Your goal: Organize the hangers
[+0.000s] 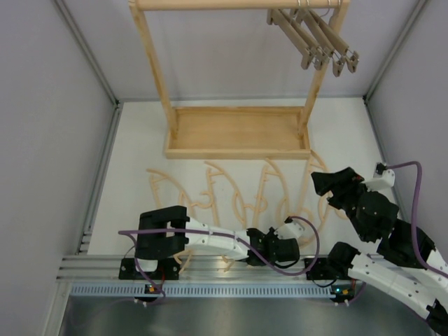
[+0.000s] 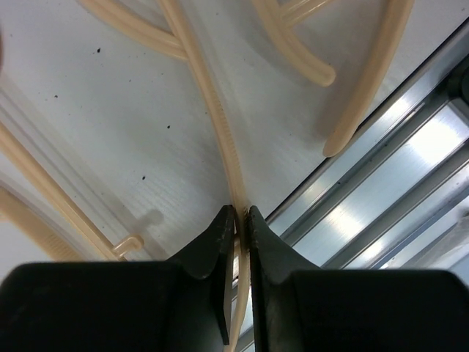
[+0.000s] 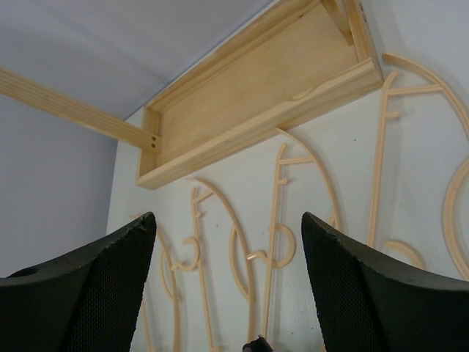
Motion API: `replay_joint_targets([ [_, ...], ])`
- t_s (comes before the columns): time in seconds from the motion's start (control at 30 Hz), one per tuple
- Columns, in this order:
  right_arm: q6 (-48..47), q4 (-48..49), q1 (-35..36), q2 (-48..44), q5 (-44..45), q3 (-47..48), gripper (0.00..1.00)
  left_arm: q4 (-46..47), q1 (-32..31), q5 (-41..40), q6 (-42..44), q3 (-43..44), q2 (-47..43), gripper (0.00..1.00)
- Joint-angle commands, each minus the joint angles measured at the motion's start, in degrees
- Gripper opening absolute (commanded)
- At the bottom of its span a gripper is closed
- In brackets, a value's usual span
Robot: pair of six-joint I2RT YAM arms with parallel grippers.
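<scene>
Pale curved wooden coat hanger (image 2: 215, 110), flat on the white surface (image 2: 110, 147) by the metal rail (image 2: 381, 169), is pinched at its thin arm in my left gripper (image 2: 239, 214), so lifting could make it swivel or snag the neighbouring hangers (image 2: 375, 81).

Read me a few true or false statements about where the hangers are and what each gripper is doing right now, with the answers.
1. The left gripper is shut on a pale hanger. True.
2. The right gripper is holding a hanger. False: it is open, with nothing between its fingers.
3. The brown hangers hang from the rack's top rail. True.
4. The pale hangers lie inside the rack's tray. False: they lie on the table in front of the tray.
</scene>
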Motion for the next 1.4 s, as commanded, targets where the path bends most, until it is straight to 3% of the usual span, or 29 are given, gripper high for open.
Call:
replay_joint_targets([
  [0.0, 0.3, -1.4, 0.5, 0.1, -0.6, -0.2, 0.77, -4.1, -0.1, -3.4, -0.7, 1.3, -3.3, 0.0],
  [0.57, 0.6, -1.4, 0.5, 0.1, -1.3, -0.6, 0.77, -12.2, -0.5, -9.3, -1.5, 3.5, -9.4, 0.0],
  [1.27, 0.2, -1.4, 0.5, 1.0, -2.1, -0.9, 0.77, -26.0, -2.1, -19.7, -4.7, 8.7, -4.0, 0.0],
  [1.37, 0.1, -1.4, 0.5, 1.4, -2.1, -0.7, 0.77, -31.7, -2.8, -23.6, -6.4, 11.1, -2.5, 0.0],
])
